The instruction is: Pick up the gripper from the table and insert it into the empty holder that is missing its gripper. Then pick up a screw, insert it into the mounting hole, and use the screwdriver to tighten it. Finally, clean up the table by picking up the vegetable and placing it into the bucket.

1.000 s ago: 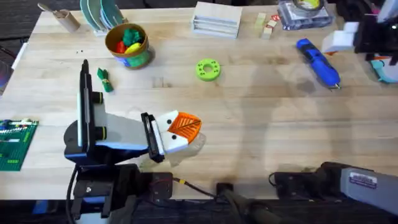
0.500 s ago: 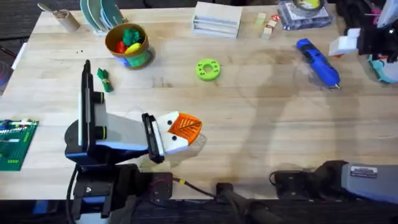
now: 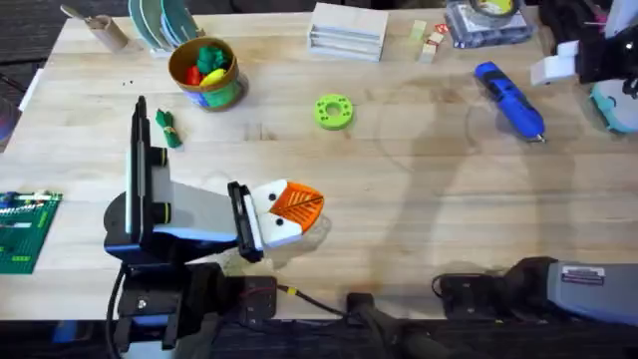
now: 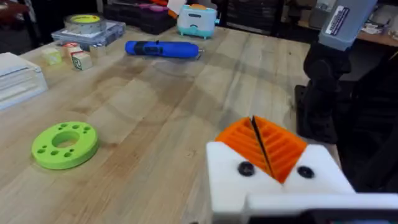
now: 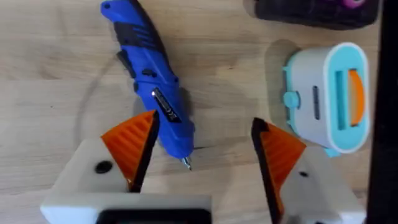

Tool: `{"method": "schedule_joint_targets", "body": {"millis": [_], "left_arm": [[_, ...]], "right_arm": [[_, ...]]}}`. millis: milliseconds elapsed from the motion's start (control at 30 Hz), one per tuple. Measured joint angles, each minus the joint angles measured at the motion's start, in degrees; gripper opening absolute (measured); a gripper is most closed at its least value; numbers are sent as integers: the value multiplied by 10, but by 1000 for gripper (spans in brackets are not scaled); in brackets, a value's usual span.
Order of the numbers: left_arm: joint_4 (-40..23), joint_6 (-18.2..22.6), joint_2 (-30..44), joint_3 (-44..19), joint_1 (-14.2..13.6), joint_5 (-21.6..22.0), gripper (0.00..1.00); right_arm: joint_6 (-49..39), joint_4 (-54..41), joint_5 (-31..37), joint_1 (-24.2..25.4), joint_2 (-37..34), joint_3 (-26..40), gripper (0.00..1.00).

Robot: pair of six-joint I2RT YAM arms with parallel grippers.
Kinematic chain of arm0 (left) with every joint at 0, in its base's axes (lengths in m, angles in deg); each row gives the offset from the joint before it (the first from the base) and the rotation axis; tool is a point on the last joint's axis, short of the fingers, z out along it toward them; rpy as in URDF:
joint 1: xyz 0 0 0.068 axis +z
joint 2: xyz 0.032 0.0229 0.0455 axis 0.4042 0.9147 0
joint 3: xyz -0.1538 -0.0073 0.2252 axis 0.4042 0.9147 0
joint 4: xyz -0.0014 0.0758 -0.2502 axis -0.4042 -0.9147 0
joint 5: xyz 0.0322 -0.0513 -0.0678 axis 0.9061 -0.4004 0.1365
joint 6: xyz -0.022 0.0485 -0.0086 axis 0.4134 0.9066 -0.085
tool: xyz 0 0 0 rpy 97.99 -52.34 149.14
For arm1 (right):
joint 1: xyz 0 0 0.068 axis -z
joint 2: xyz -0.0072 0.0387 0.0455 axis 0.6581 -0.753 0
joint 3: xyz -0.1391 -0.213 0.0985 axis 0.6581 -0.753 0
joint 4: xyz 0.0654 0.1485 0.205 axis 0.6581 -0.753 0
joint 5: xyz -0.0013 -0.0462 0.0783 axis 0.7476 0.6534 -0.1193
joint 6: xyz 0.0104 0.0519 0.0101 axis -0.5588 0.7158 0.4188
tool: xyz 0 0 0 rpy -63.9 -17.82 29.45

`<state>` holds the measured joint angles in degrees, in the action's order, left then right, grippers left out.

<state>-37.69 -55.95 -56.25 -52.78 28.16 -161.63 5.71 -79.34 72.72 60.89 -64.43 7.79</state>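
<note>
The blue screwdriver [image 3: 510,100] lies at the table's far right, its tip toward the near edge. My right gripper [image 3: 554,66] hovers over it, open; in the right wrist view the screwdriver [image 5: 152,93] lies between the orange pads of that gripper [image 5: 204,127], closer to one pad. My left gripper [image 3: 299,202] rests low near the front, shut with its orange pads pressed together [image 4: 258,134] and nothing between them. The dark green vegetable [image 3: 165,128] lies left of centre, beside the bucket [image 3: 204,72]. The loose gripper piece, holder and screw are out of view.
A lime-green ring [image 3: 333,111] sits mid-table. A white box-like rack, small blocks [image 3: 429,40] and a tape case [image 3: 488,18] line the back edge. A blue-and-white toy toaster [image 5: 329,93] stands beside the screwdriver. A green baseplate [image 3: 25,229] lies at the left edge.
My right gripper has shifted a little to the right over the screwdriver. The left arm and the table's objects have not moved.
</note>
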Motion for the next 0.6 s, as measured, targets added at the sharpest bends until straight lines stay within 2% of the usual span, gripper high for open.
{"method": "schedule_joint_targets", "body": {"millis": [167, 200, 333, 467, 600], "left_arm": [[0, 0, 0, 0, 0, 0, 4], [0, 0, 0, 0, 0, 0, 4], [0, 0, 0, 0, 0, 0, 4], [0, 0, 0, 0, 0, 0, 4], [0, 0, 0, 0, 0, 0, 4]], "right_arm": [[-14, 8, -51, 10, -40, 0, 942], [-17, 17, -111, 17, -72, 0, 942], [-17, 58, -185, 19, -94, -2, 942], [-17, 112, -218, 18, -94, -4, 943], [-16, 119, -231, 18, -95, -4, 945]]}}
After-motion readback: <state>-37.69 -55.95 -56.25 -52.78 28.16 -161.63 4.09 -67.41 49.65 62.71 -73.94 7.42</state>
